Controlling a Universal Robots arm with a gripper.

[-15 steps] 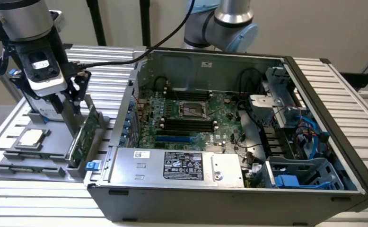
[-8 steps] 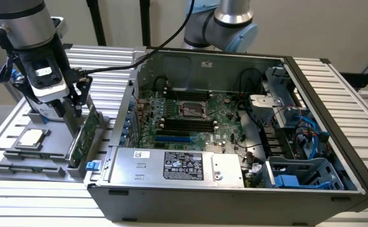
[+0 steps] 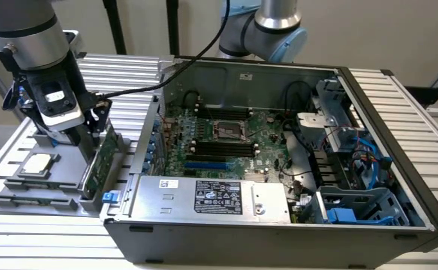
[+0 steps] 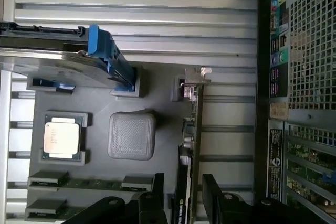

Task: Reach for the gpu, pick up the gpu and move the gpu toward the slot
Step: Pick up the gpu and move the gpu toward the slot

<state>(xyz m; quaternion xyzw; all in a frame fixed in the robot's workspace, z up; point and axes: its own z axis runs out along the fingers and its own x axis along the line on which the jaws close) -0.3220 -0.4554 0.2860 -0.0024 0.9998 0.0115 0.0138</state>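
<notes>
On the exterior view's left, just beside the open computer case (image 3: pixel 279 247), the gpu (image 3: pixel 102 160) stands on edge in a grey holder (image 3: pixel 61 205), green board upright and close to the case wall; the arm's bulk hides its far end from where I stand. The gripper (image 3: pixel 90 140) hangs low over the card. In the wrist view the gripper (image 4: pixel 182 182) straddles the gpu (image 4: pixel 193 129), jaws spread, one dark finger (image 4: pixel 152 203) on either side. A thin strip of holder (image 4: pixel 157 98) seems to show between that finger and the card, though I cannot tell whether the other pad touches; the fingers' roots run out of frame. The silver bracket (image 4: pixel 193 83) caps the card's far end. Left of the card in the holder lies a square chip (image 3: pixel 39 165); a hard drive (image 4: pixel 52 69) with a blue rail (image 4: pixel 105 56) looms close to the wrist camera, only partly in frame. Inside the case the motherboard (image 3: pixel 219 140) lies exposed; a long blue slot shows below the black memory slots.
</notes>
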